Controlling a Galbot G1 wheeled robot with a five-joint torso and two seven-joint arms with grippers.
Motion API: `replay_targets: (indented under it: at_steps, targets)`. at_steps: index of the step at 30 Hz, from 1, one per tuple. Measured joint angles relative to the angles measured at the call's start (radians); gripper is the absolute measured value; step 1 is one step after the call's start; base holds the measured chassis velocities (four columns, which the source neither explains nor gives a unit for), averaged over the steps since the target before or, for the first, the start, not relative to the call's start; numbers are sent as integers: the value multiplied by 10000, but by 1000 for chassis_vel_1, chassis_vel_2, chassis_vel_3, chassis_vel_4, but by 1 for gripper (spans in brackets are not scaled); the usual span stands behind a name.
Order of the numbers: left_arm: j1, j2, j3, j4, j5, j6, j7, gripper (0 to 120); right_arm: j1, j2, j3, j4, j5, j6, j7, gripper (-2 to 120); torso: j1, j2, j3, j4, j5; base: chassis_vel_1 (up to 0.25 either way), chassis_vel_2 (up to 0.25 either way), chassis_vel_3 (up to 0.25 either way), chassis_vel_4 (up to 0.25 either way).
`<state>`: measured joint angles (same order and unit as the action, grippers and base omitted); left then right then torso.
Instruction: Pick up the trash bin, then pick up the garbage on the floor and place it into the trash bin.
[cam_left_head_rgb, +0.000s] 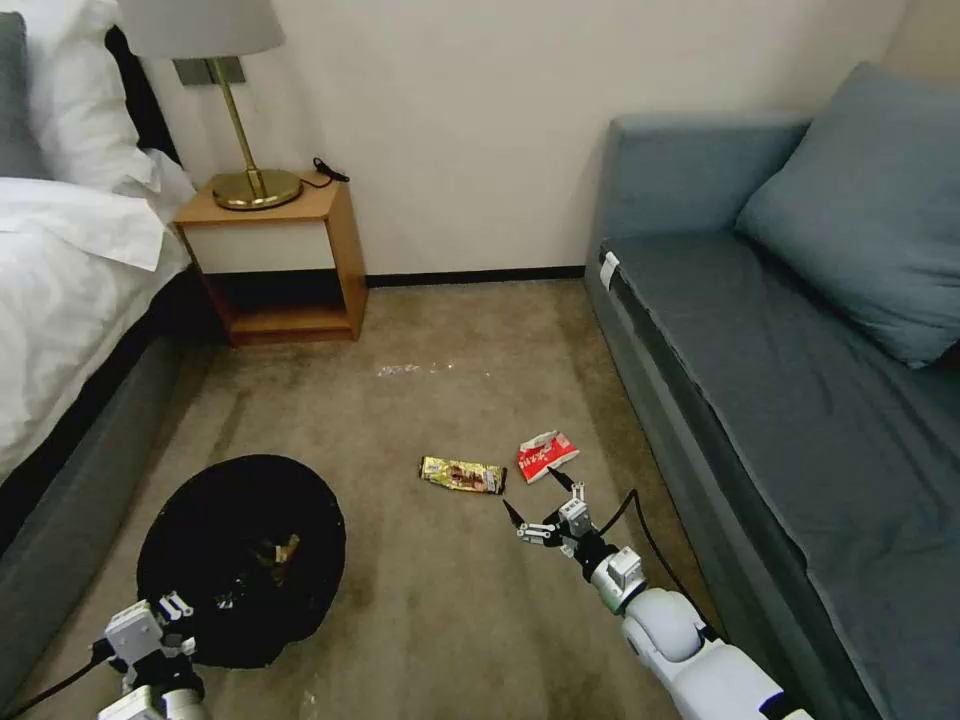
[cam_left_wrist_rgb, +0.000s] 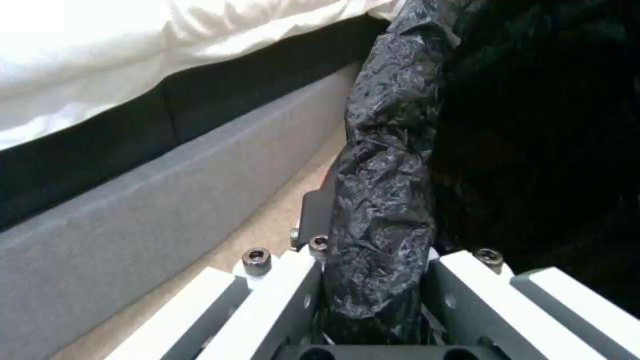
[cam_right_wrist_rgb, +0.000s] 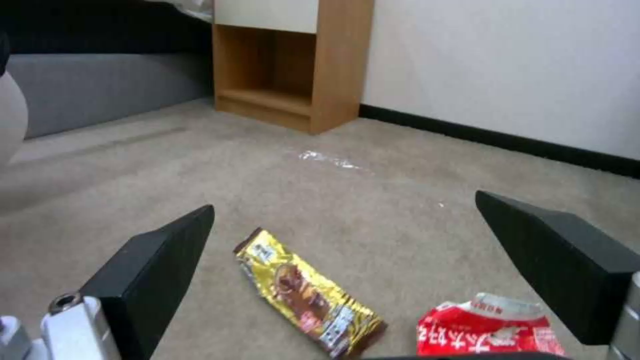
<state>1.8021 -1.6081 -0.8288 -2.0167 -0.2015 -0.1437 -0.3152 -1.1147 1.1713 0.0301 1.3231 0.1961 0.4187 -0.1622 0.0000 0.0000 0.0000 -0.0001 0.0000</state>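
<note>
Left gripper (cam_left_head_rgb: 150, 625): nearest of all, at the near left; it is clamped on the near rim of the trash bin (cam_left_head_rgb: 240, 555), and in the left wrist view the bag-wrapped rim (cam_left_wrist_rgb: 387, 200) is seen pinched between the fingers (cam_left_wrist_rgb: 280, 295).
Trash bin: held at the near left beside the bed base (cam_left_head_rgb: 70, 500); whether it is lifted clear of the carpet (cam_left_head_rgb: 450, 620) cannot be told. Some light litter (cam_left_head_rgb: 280, 555) is seen inside on the black liner.
Right gripper (cam_left_head_rgb: 540, 498): reached out low over the carpet at centre right, its black fingers spread wide and nothing held between them.
Gold-brown bar wrapper (cam_left_head_rgb: 462, 474): flat on the carpet just beyond the left fingertip; in the right wrist view it (cam_right_wrist_rgb: 310, 292) is framed between the open fingers.
Red-white wrapper (cam_left_head_rgb: 545, 455): crumpled on the carpet just right of the bar wrapper, close to the sofa (cam_left_head_rgb: 780, 380); its edge (cam_right_wrist_rgb: 490, 330) is seen beside the right finger.
Surroundings: a wooden nightstand (cam_left_head_rgb: 280, 260) with a brass lamp (cam_left_head_rgb: 250, 150) is set against the far wall.
Step in hand: the bin is judged already secured; a floor piece is being approached for pickup.
Next move calls for: a lowering of the spread fingers around one wrapper, probably the gold-brown one, with a flat pinch against the carpet, since thin film may slip or be pushed aside.
</note>
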Motion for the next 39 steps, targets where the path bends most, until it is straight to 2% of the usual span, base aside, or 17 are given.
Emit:
replay_targets:
  at_steps: [6,13,25,27,29,31,33,34,36,39]
  targets:
    - [7,32,4,35,-33,12,-1,3,-265,87,184,-30,-192,89,-19,100,0,0,0,3,-1,-128,135,126,-136]
    - [60,523,151,184,-123,25,3,3,-1404,181,1069,511,-838,307,-2,100,0,0,-1,-1,0,-129,106,138,-127]
    - [106,599,327,184,190,-86,20,3,-2170,-14,1777,1231,-948,991,-147,100,0,0,1,1,-2,-119,123,115,-127]
    - [-73,613,333,150,212,37,34,3,-1976,-127,1683,1417,-486,1068,-703,100,1,0,1,0,0,-75,28,39,-43]
    - [-102,618,332,150,209,57,34,3,-1940,-136,1661,1416,-430,1069,-777,100,0,0,1,1,0,0,0,0,0]
    - [-468,737,321,257,85,287,60,3,-1488,-203,1416,1266,149,1073,-1681,100,0,0,0,5,0,0,0,0,0]
    - [-938,904,291,438,-117,502,73,3,-925,-250,1198,933,724,937,-3114,100,0,0,1,4,0,0,0,0,0]
    - [-938,904,291,438,-117,502,73,3,-925,-250,1198,933,724,937,-3114,100,0,0,1,4,0,0,0,0,0]
    - [-1661,1244,249,711,-535,903,75,3,-169,-304,904,367,990,752,-4489,100,0,0,1,4,-2,0,0,0,0]
    - [-2346,1762,183,1234,-914,1238,80,3,577,-275,552,-395,889,271,-5289,100,1,0,2,-3,-3,0,0,0,0]
